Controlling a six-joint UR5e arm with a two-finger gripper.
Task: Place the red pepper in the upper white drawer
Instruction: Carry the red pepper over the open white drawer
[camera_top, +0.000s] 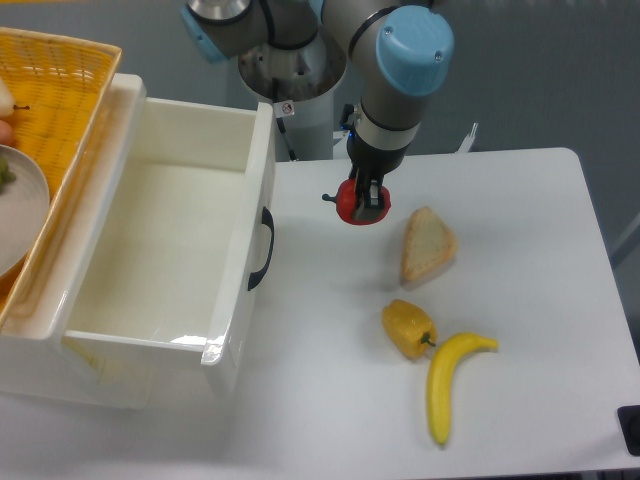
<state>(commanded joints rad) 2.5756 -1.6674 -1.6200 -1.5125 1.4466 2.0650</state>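
The red pepper (351, 205) is small, round and glossy, with its dark stem pointing left. My gripper (366, 198) is shut on it and holds it above the white table, a short way right of the drawer's front panel. The upper white drawer (150, 250) is pulled open on the left. Its inside shows nothing in it. Its dark curved handle (263, 249) faces the pepper. The fingertips are partly hidden against the pepper.
A slice of bread (427, 245) lies right of the gripper. A yellow pepper (408, 328) and a banana (448, 382) lie nearer the front. A yellow wicker basket (60, 90) with a plate sits at the far left behind the drawer.
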